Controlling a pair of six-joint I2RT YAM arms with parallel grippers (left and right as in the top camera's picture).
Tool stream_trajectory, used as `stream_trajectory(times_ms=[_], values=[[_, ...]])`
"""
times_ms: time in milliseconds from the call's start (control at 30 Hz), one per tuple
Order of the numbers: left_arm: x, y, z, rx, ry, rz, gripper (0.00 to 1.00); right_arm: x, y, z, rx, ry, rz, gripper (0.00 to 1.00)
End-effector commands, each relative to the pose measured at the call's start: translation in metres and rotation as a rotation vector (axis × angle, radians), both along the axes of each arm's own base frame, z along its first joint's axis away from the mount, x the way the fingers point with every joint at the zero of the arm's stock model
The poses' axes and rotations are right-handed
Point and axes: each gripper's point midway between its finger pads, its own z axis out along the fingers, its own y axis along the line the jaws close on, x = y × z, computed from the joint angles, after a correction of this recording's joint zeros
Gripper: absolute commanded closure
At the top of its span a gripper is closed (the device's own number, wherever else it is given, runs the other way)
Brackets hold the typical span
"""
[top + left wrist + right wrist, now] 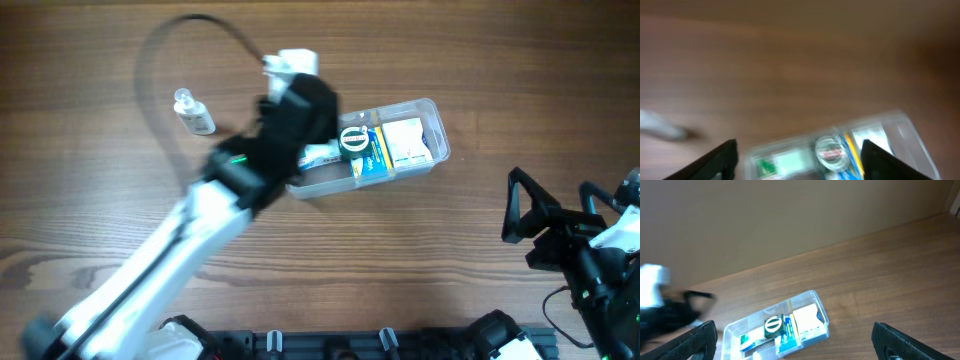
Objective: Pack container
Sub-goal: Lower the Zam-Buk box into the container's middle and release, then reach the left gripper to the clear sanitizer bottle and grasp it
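Note:
The clear plastic container (437,125) lies right of the table's middle, and also shows in the right wrist view (822,310) and blurred in the left wrist view (910,132). Inside are a white box (405,140), a blue and yellow box (372,155), a dark cube with a round white mark (352,138) and a white and green pack (320,155). My left arm (285,125) hangs over the tub's left end, motion-blurred. Its gripper (800,162) is open and empty above the tub. My right gripper (552,200) is open and empty at the right, well clear of the tub.
A small clear bottle (193,113) lies on the wooden table left of the left arm. A black cable (200,25) loops over the far left of the table. A black rail (330,340) runs along the front edge.

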Motion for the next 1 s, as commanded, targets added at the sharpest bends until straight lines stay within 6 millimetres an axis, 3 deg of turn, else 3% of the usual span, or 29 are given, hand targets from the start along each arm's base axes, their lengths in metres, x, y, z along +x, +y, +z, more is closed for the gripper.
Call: stream_trajectory(times_ms=[0, 167, 367, 667, 833, 967], values=[[0.01, 0.085, 0.013, 0.073, 0.0, 0.157, 0.13, 0.001, -0.003, 0.002, -0.018, -0.006, -0.014, 0.0], [0.027, 0.153, -0.018, -0.019, 0.136, 0.2, 0.11, 0.001, -0.003, 0.002, -0.018, -0.006, -0.014, 0.0], [0.059, 0.19, -0.038, -0.096, 0.14, 0.174, 0.11, 0.001, -0.003, 0.002, -0.018, -0.006, -0.014, 0.0], [0.082, 0.194, -0.129, 0.034, 0.322, 0.112, 0.17, 0.001, -0.003, 0.002, -0.018, -0.006, -0.014, 0.0], [0.091, 0.197, -0.15, 0.058, 0.341, 0.104, 0.19, 0.001, -0.003, 0.002, -0.018, -0.006, -0.014, 0.0], [0.096, 0.197, -0.153, 0.059, 0.333, 0.105, 0.22, 0.001, -0.003, 0.002, -0.018, -0.006, -0.014, 0.0]])
